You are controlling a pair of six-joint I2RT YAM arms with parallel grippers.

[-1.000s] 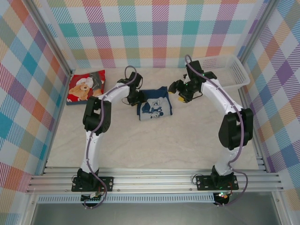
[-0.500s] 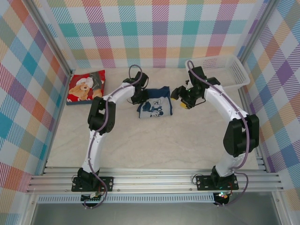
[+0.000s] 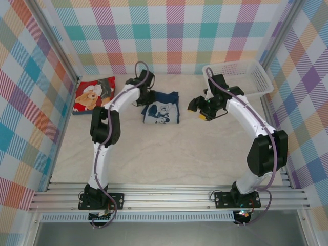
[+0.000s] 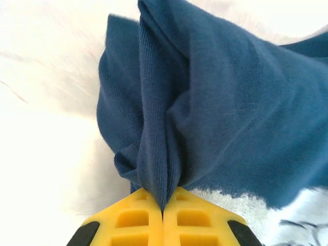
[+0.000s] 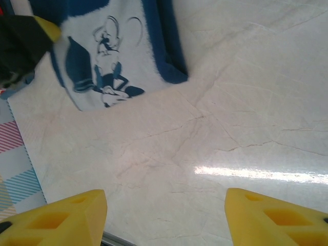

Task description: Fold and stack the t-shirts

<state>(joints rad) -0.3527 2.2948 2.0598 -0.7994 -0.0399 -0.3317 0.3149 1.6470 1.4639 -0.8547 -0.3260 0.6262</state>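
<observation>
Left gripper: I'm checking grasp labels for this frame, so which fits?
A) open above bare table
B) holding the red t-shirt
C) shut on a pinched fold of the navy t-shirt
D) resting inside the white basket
C: in the left wrist view the left gripper has its yellow fingers pressed together, with a bunched fold of the navy t-shirt squeezed between them.

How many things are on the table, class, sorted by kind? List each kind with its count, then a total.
T-shirts: 2 (navy t-shirt, red t-shirt)
Baskets: 1 (white basket)
Total: 3
</observation>
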